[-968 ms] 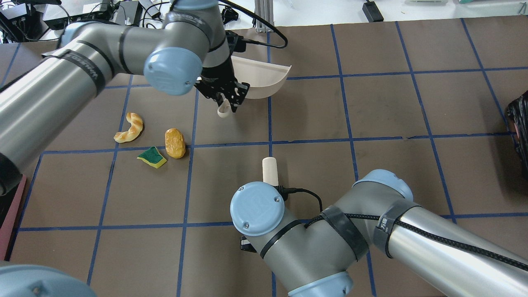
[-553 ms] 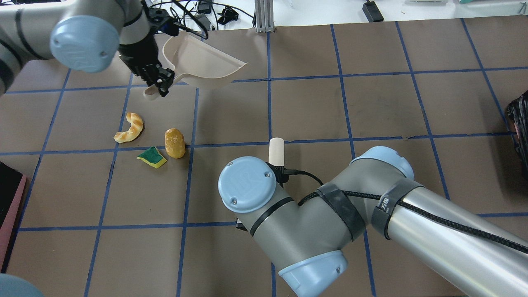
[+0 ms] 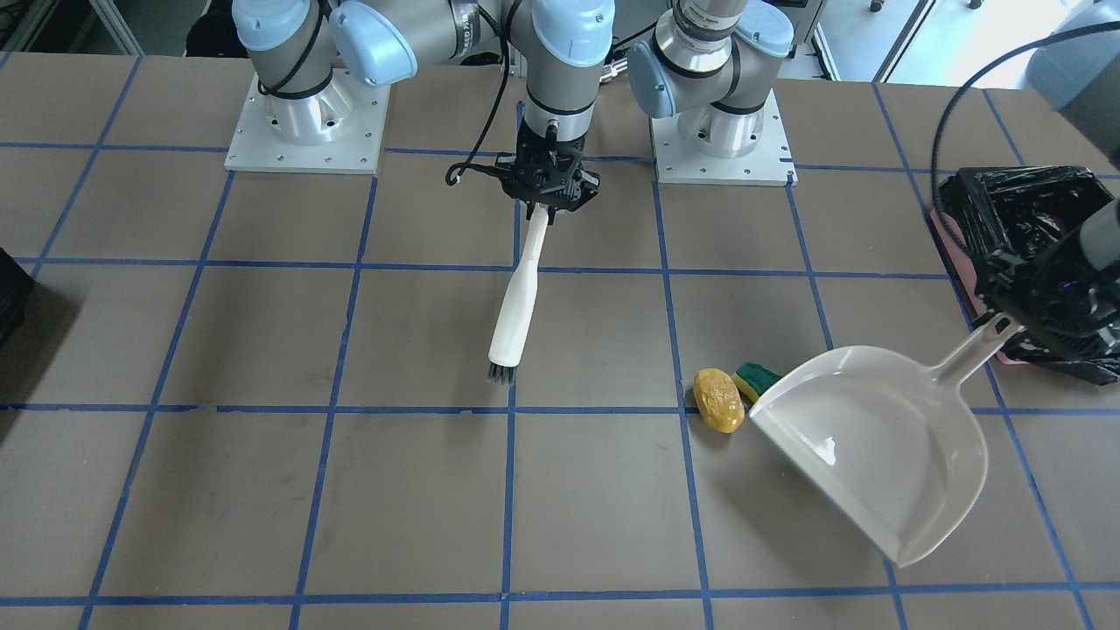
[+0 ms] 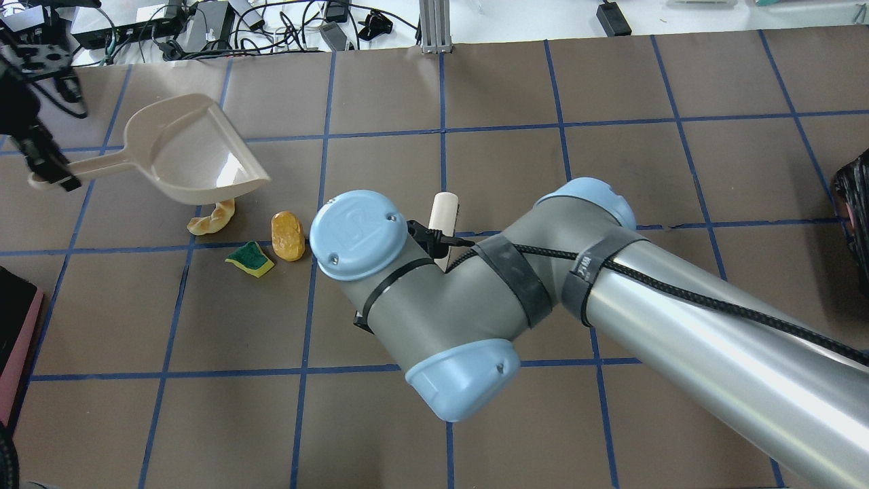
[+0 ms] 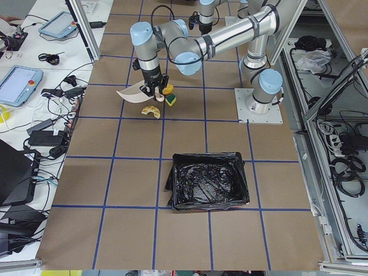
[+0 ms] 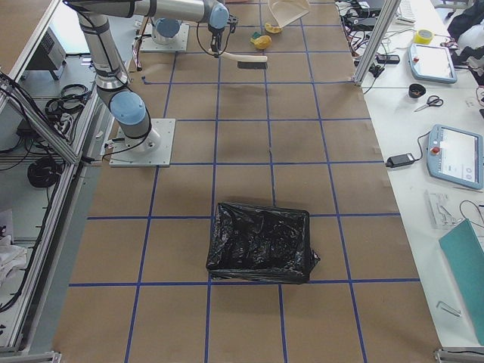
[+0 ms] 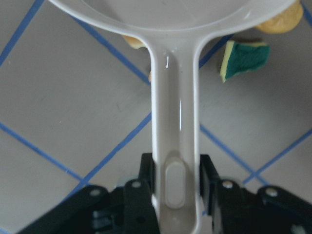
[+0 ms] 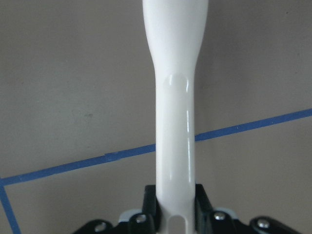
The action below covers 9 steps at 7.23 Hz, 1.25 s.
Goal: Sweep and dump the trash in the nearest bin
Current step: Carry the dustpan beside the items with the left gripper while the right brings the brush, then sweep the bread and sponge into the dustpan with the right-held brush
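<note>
Overhead: behind robot, looking forward and down. Front: across the table (image 3: pixel 175 490), facing robot, steep. Sides: far back at each table end. Wrists: close, along dustpan handle (image 7: pixel 175 112) and brush handle (image 8: pixel 175 122). Overhead and front share lump (image 4: pixel 288 235) and sponge piece (image 4: pixel 250 259).

Silver-grey tubing is seen on the right arm (image 4: pixel 679 339), each joint closed by a pale-blue cap (image 4: pixel 356 234) with small screws; a braided black cable (image 4: pixel 747 311) is strapped along it. The right pincer (image 3: pixel 549 208) is finished in black.
</note>
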Available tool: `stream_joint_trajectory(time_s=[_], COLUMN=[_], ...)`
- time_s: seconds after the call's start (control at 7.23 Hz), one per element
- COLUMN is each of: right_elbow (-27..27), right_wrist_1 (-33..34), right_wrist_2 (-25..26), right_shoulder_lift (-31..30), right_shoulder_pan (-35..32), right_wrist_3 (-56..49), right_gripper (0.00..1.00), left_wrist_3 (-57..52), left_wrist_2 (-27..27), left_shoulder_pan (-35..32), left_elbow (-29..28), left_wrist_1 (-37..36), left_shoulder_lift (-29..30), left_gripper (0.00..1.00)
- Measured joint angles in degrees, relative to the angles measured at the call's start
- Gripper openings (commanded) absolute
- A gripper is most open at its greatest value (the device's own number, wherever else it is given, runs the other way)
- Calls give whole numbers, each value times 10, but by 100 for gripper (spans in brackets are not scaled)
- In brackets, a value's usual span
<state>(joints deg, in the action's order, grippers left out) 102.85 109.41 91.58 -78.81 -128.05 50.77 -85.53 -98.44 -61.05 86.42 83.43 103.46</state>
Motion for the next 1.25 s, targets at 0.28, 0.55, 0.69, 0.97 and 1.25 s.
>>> stream_joint_trajectory(time_s=[0.28,0.55,0.69,0.97,1.25], right_elbow=[-74,-140,-173,-239,-294], right_wrist_1=[-21,-23,-23,-23,-23], right_wrist_2=[-25,-35,-37,-38,-47], right_shoulder_lift=[55,113,143,204,250], right_shoulder_pan=[-14,-43,-59,-91,-115], right_wrist_3=[52,111,137,194,268], right_gripper=[0,0,0,0,0], left_wrist_3=[-194,-329,-373,-411,-421], left_wrist_2=[-11,-15,-15,-15,-20], left_shoulder_pan=[82,108,111,112,111], left_elbow=[7,20,26,30,30], left_wrist_1=[-41,-128,-171,-225,-248], left_shoulder_lift=[18,48,68,104,126], left_gripper=[0,0,0,0,0])
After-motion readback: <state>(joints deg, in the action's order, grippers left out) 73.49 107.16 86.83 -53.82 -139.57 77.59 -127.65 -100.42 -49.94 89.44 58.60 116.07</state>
